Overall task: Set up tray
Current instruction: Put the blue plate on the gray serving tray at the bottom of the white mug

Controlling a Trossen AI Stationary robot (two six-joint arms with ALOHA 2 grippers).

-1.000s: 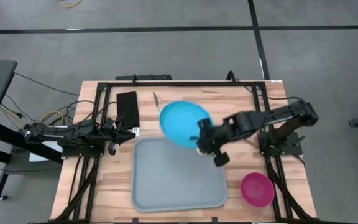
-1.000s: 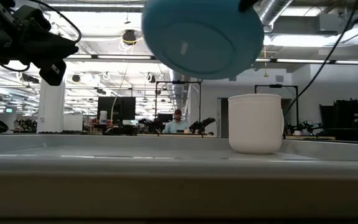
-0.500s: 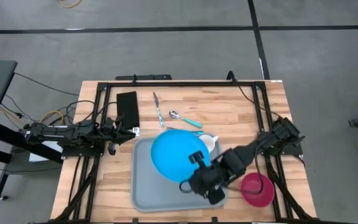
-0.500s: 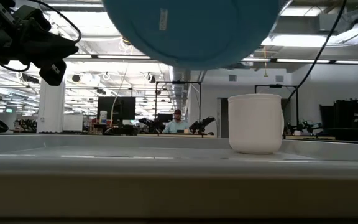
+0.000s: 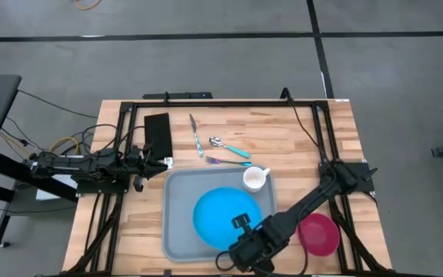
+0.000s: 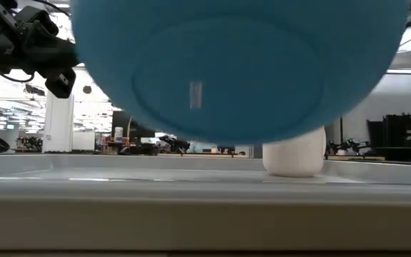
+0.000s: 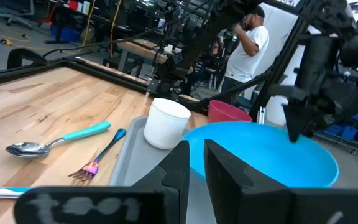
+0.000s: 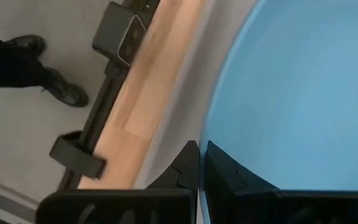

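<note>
Placing plate (image 5: 228,218) over tray (image 5: 177,231); right gripper (image 5: 246,240) clamped on its rim. Left gripper (image 5: 151,165) idle, nearly closed, empty. Next: lower flat, release.

From my remote station I see a round blue plate (image 5: 223,218), a white cup (image 5: 254,179) beyond it, and a pink bowl (image 5: 318,234) on the wooden table (image 5: 298,138). A black napkin (image 5: 158,135), a knife (image 5: 196,134), a teal-handled spoon (image 5: 229,146) and a fork (image 5: 228,161) lie along the far side. A person in a white shirt (image 7: 246,43) stands beyond the table.
</note>
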